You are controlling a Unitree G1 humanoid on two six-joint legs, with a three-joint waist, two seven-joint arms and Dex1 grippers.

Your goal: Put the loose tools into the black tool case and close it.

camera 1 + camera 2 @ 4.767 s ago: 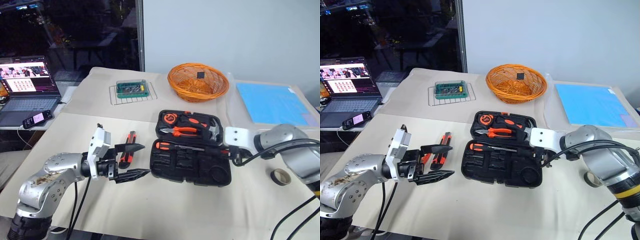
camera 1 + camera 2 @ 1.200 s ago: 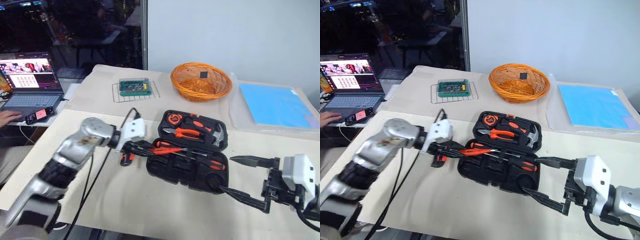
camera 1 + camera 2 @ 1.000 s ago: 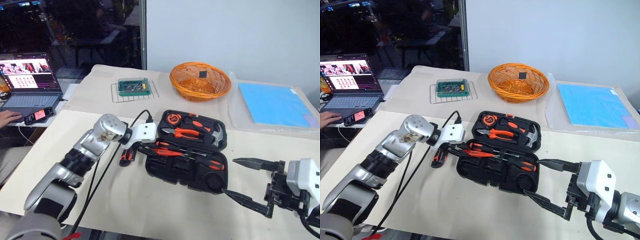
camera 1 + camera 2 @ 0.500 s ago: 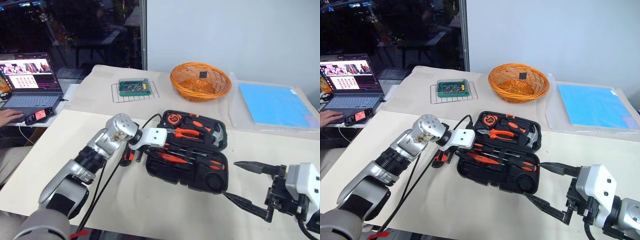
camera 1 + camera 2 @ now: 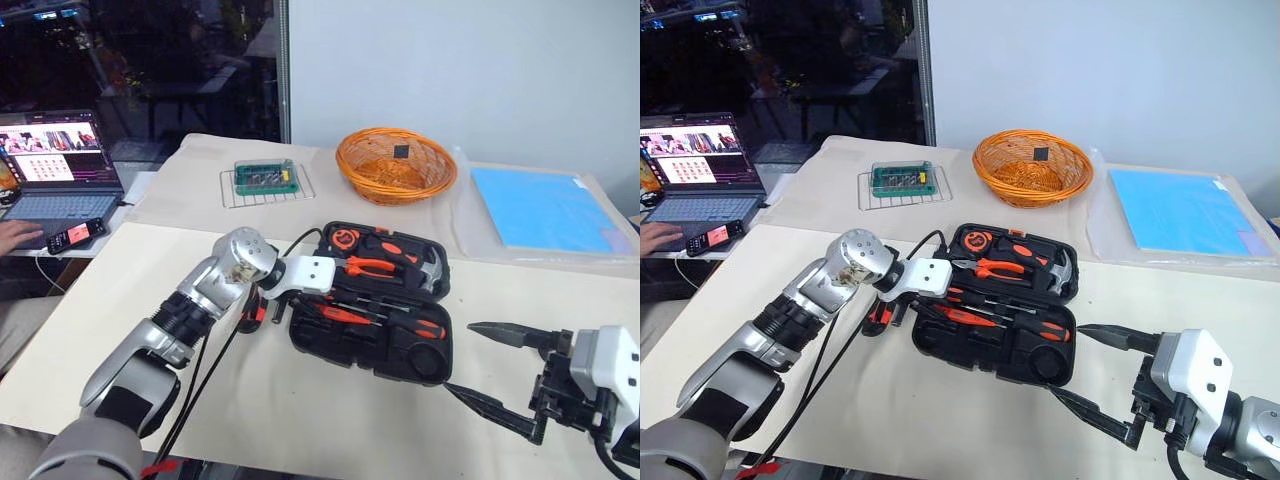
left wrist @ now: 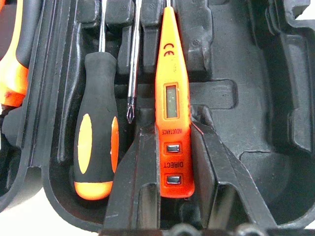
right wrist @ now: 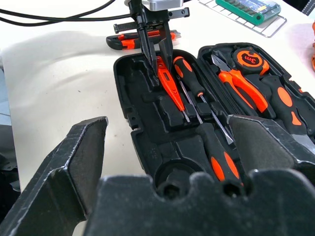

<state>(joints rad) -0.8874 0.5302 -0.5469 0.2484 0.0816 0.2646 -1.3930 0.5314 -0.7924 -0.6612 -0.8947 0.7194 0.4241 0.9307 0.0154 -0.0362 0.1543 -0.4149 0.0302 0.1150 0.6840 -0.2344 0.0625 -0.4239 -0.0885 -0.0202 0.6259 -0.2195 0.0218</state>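
The black tool case (image 5: 345, 348) lies open in the middle of the table. My left gripper (image 7: 160, 66) reaches down into its near half, shut on the thin red voltage tester (image 6: 172, 98), which lies along a moulded slot; its fingers (image 6: 135, 187) flank the handle. Two black-and-orange screwdrivers (image 7: 189, 81) (image 7: 219, 157) rest in the slots beside it. An orange-and-black utility knife (image 7: 140, 39) lies on the table just left of the case, partly behind my left arm. My right gripper (image 5: 460, 358) hovers wide open and holding nothing at the front right, off the case's right corner.
The case's lid half holds orange-handled pliers (image 5: 372, 265), a hammer (image 5: 428, 268) and a tape measure (image 5: 345, 238). Behind stand an orange wicker basket (image 5: 396, 163), a green bit box on a wire rack (image 5: 265, 177) and a blue sheet (image 5: 545, 208). A laptop (image 5: 55, 165), phone (image 5: 72, 236) and a person's hand (image 5: 12, 232) are at the far left.
My left wrist has reached a little further over the case and turned, and the red voltage tester now lies in the near half. The right gripper has risen, moved aside and opened.
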